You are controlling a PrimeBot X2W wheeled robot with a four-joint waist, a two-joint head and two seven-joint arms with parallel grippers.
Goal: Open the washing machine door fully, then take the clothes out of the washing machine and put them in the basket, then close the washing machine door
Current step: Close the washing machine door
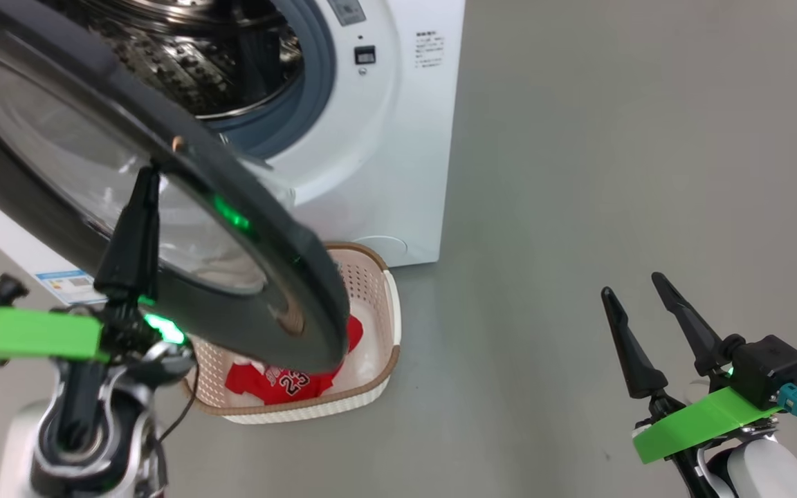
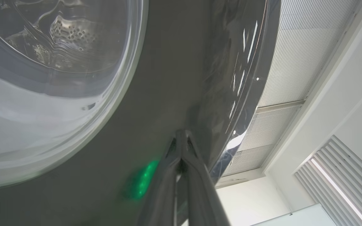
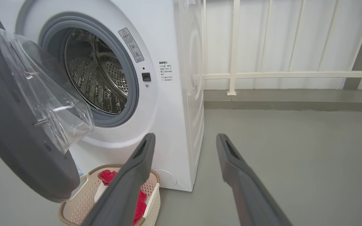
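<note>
The washing machine [image 1: 398, 138] stands at the back with its door [image 1: 246, 228] swung partway out, so the black rim hangs over the basket [image 1: 379, 277]. Red clothes [image 1: 281, 384], one showing a white 23, lie in the basket. My left gripper [image 1: 148, 176] is shut, and its tip rests on the door's outer face beside the glass. In the left wrist view the left gripper [image 2: 182, 133] presses on the door's dark rim [image 2: 168, 78]. My right gripper [image 1: 631, 283] is open and holds nothing over the floor at the lower right. The right wrist view shows the right gripper [image 3: 184, 138], the door [image 3: 8, 131], bare steel drum [image 3: 102, 78], basket [image 3: 83, 201] and clothes [image 3: 107, 175].
Grey floor [image 1: 613, 138] spreads wide to the right of the washer. A white railing [image 3: 234, 47] and a wall stand behind it in the right wrist view. The basket sits on the floor right against the washer's front, under the door.
</note>
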